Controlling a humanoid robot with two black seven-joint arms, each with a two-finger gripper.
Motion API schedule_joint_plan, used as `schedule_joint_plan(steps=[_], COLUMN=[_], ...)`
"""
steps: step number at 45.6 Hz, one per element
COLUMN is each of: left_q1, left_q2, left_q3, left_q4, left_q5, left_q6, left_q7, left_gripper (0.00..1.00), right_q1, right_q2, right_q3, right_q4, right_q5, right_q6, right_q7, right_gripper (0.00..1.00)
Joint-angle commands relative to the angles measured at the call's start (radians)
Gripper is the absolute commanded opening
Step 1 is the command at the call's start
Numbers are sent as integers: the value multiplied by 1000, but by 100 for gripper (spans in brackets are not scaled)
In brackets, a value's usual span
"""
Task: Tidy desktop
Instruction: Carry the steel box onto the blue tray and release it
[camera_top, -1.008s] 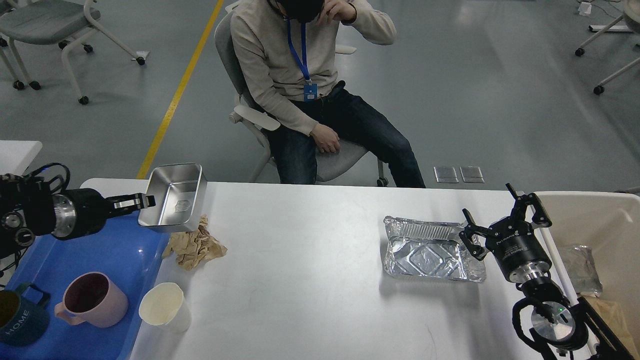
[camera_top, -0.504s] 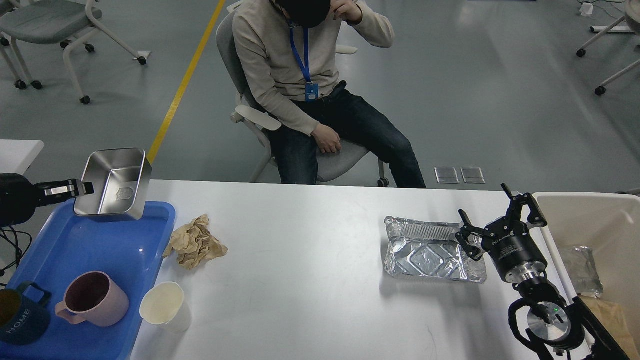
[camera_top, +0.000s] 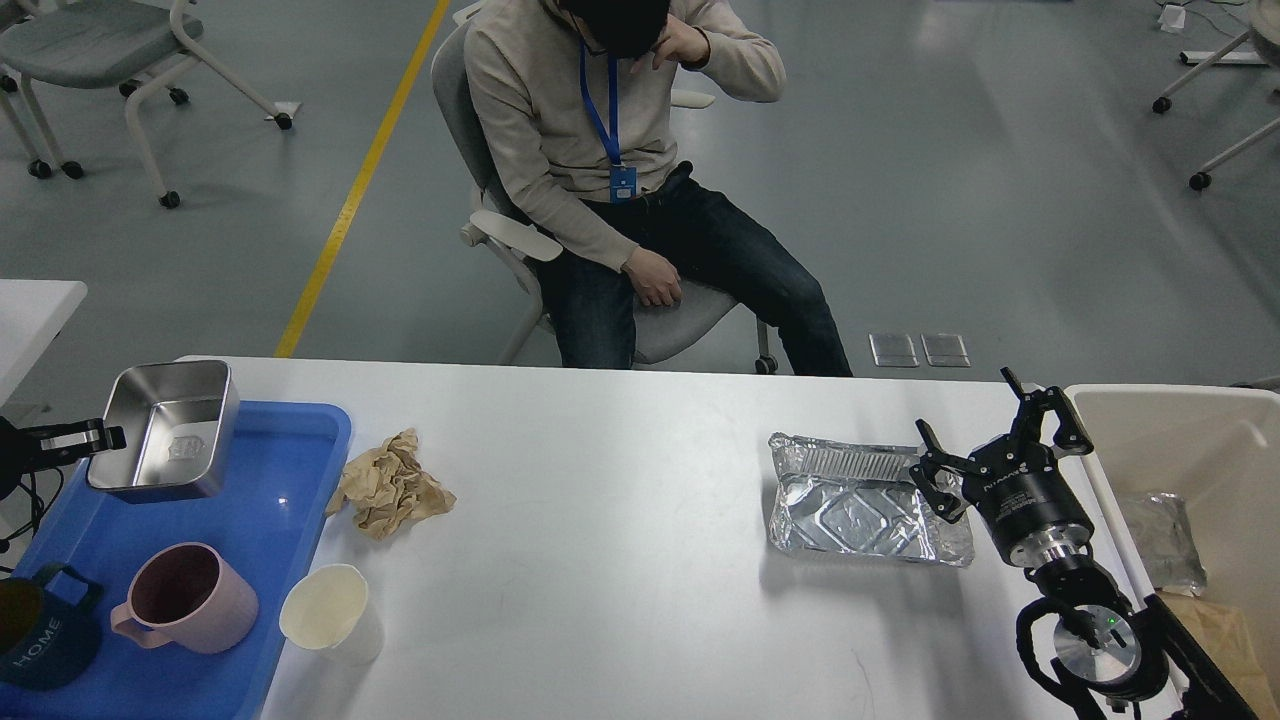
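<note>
The white desktop (camera_top: 620, 560) is partly sorted. At its left end sits a blue plastic tray (camera_top: 250, 520) that already holds a pink mug (camera_top: 185, 598) and a dark teal mug (camera_top: 35, 640); a stainless steel food tin (camera_top: 165, 432) is still held above it. The left gripper (camera_top: 95, 437) is pinched shut on the left wall of that tin, which is in the air over the tray's back corner.

The right gripper (camera_top: 990, 450) hangs with its fingers spread wide and empty, just beside the right edge of a crumpled aluminium foil tray (camera_top: 860, 500) and next to the beige bin (camera_top: 1180, 440), which appears to hold some rubbish.

Left on the bare tabletop are a crumpled brown paper ball (camera_top: 388, 485) just beside the blue tray, a cream cup (camera_top: 328, 612) touching or nearly touching the tray's right edge, and the foil tray. Roughly half the work seems done: dishes are gathered, rubbish mostly is not.
</note>
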Motion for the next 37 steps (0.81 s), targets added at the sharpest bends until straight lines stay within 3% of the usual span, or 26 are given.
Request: schedule_joint_plan(steps=[1,27,37], left_q1=[20,112,143], left_q2=[-41,-287,-328], left_q3=[2,2,2], left_q4=[56,317,371], left_q5=[0,-2,-2], left_q6=[1,9,10], left_q7=[-1,-1,-1], left_gripper=[4,6,7], right_q1=[0,-2,-12], right_q2=[0,-3,-5], right_q3=[0,2,2], right_q4=[0,0,-2], right_q5=[0,0,0], right_q6=[0,3,8], right_q7=[0,0,0], right_gripper=[100,100,100])
